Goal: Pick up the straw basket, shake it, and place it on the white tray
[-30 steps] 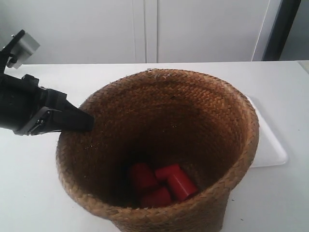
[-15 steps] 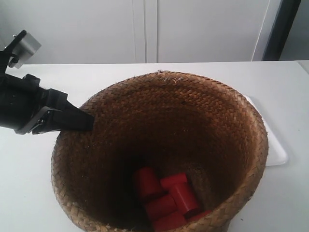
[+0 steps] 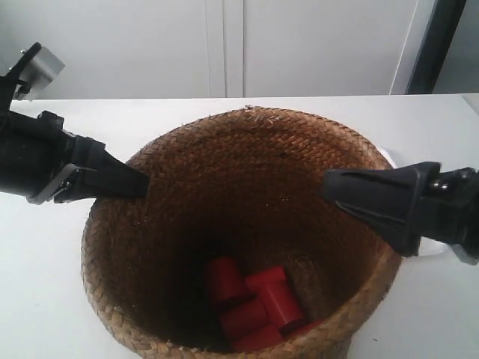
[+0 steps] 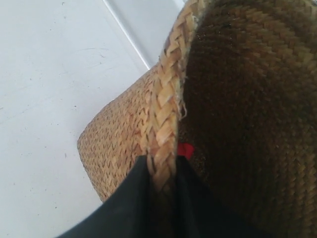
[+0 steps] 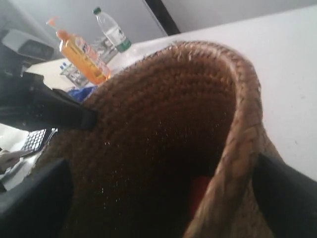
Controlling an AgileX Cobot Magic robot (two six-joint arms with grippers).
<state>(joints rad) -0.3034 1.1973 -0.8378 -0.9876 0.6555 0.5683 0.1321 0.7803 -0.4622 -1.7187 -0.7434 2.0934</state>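
Item: straw basket [image 3: 247, 187], round, brown, woven, with braided rim and dark interior. It fills the middle of the exterior view with its mouth tipped toward the camera. Its base is cut off by the frame edge, so contact with the desk [image 3: 45, 299] cannot be told. Contents: several red cylinders [image 3: 254, 303] heaped at the bottom. Left gripper [image 3: 138, 187]: on the rim at the exterior view's left. Its black fingers [image 4: 133, 198] pinch the braid, one outside the wall and one inside. Right gripper [image 3: 333, 187]: reaching over the rim at the exterior view's right, tips above the basket's interior. Its fingers [image 5: 285, 198] are spread wide. One sits just outside the wall and the other well across the opening, with the near rim between them and not clamped. White tray [image 3: 432, 255]: lying flat on the desk behind the basket at the exterior view's right, mostly hidden by basket and right gripper, only slivers showing. Background, right wrist view: orange bottle [image 5: 79, 54], clear bottle with green cap [image 5: 111, 29], and keyboard [image 5: 34, 141] beyond the basket.
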